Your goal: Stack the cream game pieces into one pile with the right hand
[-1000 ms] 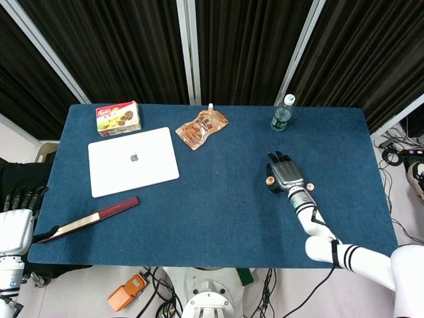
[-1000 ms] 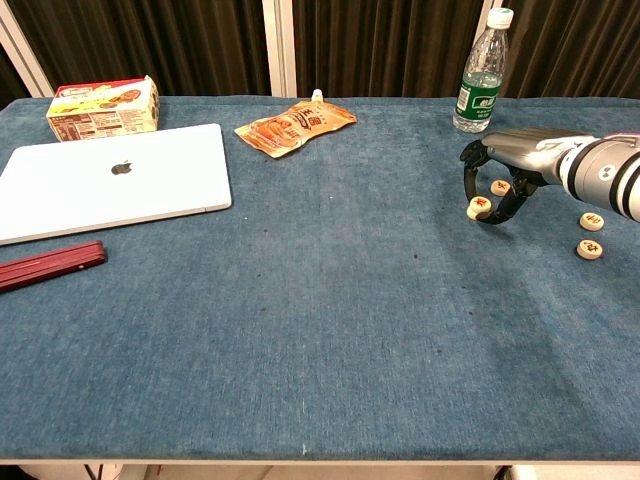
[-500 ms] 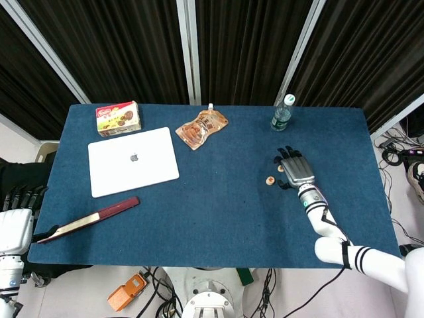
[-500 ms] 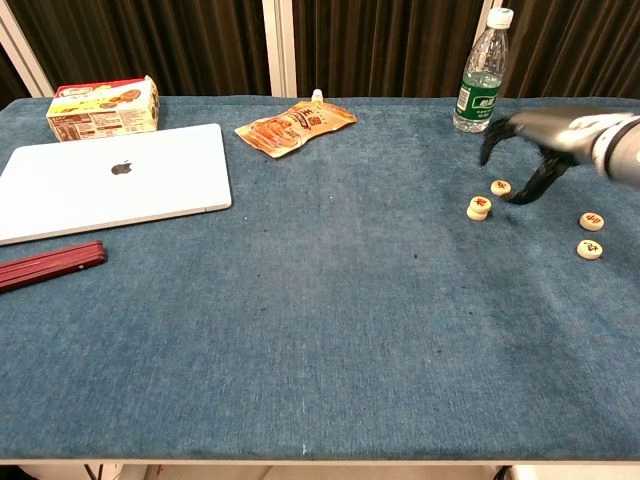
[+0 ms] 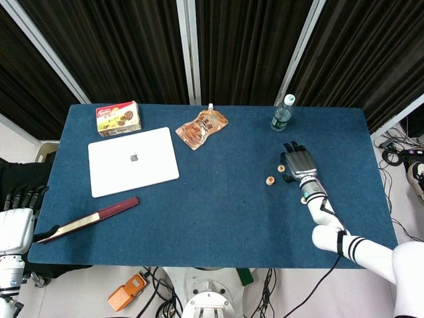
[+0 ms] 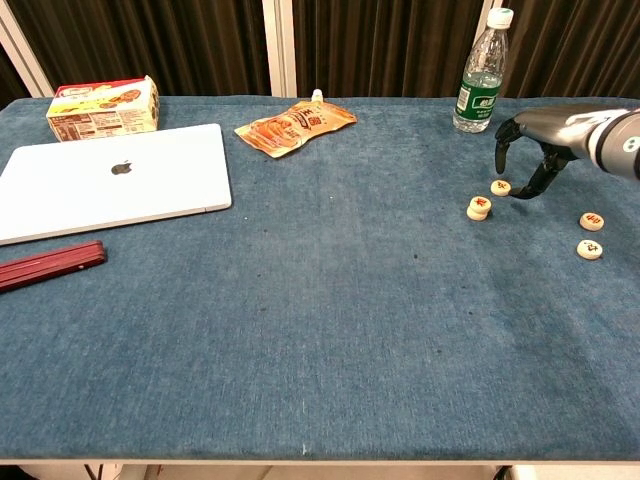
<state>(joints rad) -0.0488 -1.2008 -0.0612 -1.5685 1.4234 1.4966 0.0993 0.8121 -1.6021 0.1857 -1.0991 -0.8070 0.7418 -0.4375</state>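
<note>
The fingers (image 6: 503, 148) of the right hand (image 6: 535, 138) curl downward, apart, holding nothing, just over a single cream piece (image 6: 501, 187). Left of that piece stands a small pile (image 6: 479, 208); two more pieces (image 6: 590, 235) lie to its right. They look light, hard and smooth, so pinch one by its rim.

Right hand (image 6: 537, 140) hovering, empty
Fingers curling downward, apart; left hand (image 5: 14, 218) idling at table's near-left edge.
</note>
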